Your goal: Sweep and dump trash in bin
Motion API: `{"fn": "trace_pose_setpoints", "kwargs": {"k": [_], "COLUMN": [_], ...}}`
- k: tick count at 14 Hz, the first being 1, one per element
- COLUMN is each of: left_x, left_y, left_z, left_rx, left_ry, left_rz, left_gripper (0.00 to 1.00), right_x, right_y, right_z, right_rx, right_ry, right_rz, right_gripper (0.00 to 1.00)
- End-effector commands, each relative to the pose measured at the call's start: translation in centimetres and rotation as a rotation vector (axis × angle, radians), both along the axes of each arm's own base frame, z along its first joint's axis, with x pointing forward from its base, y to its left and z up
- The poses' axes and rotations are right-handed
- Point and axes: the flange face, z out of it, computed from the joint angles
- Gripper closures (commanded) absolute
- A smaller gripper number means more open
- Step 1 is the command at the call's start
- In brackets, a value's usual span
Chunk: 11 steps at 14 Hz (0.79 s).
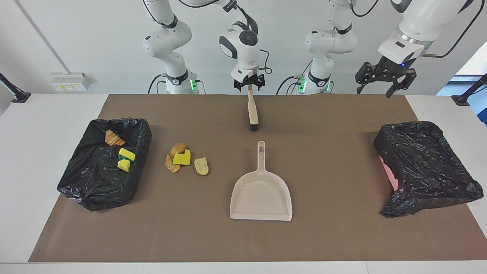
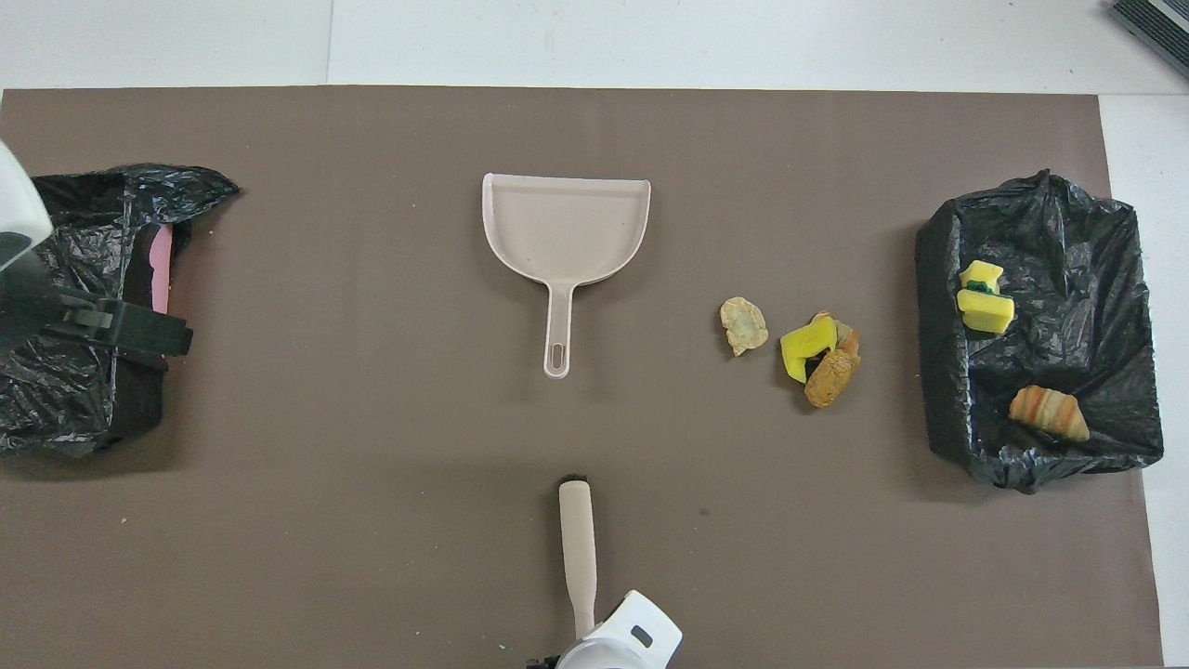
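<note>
Right fingers: right gripper (image 1: 249,84) stands at the handle end of the brush (image 1: 252,110), at the robots' edge of the brown mat (image 1: 327,236); whether the fingers clamp the handle or merely flank it cannot be told.
Left fingers: left gripper (image 1: 382,80) hangs with its fingers spread wide, holding nothing, in the air over the mat's edge at the left arm's end, above the lined bin (image 1: 426,167) there; this arm is starting to move.
Brush: lies flat on the mat, bristle end pointing away from the robots toward the dustpan handle, not touching it.
Loose trash (image 1: 185,159): a yellow sponge piece and tan bread-like lumps lie on the mat between the dustpan and the black-lined bin (image 1: 102,186) at the right arm's end.
Binned trash (image 1: 121,151): two yellow sponge pieces and a croissant-like lump lie inside that bin.
Dustpan (image 1: 261,196): beige, flat on the mat's middle, farther from the robots than the brush, handle toward them, nothing in it.
</note>
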Motion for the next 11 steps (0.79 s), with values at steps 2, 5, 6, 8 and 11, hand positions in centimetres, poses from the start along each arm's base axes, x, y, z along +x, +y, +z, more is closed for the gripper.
{"fn": "trace_pose_setpoints", "kwargs": {"k": [2, 5, 6, 8, 11], "left_x": [1.0, 1.4, 1.2, 1.0, 0.3], "left_y": [-8.6, -14.9, -17.5, -21.6, -27.2], "left_z": [-4.2, -7.6, -9.5, -12.5, -17.9], "left_rx": [-0.025, -0.042, -0.036, -0.037, -0.034], "left_ry": [-0.065, -0.074, -0.057, -0.055, -0.04], "left_rz": [-0.027, 0.017, -0.02, -0.026, 0.013], "left_gripper": [0.0, 0.0, 0.0, 0.0, 0.0], "right_x": [-0.3, 0.6, 0.7, 1.3, 3.2], "right_y": [0.0, 0.5, 0.4, -0.2, -4.3], "right_z": [-0.1, 1.1, 1.7, 3.0, 7.4], "right_rx": [0.014, 0.025, 0.016, 0.002, -0.035], "right_ry": [0.002, -0.001, 0.012, 0.017, 0.003], "right_rz": [-0.034, -0.069, -0.066, -0.063, -0.078], "right_gripper": [0.94, 1.0, 1.0, 1.0, 1.0]}}
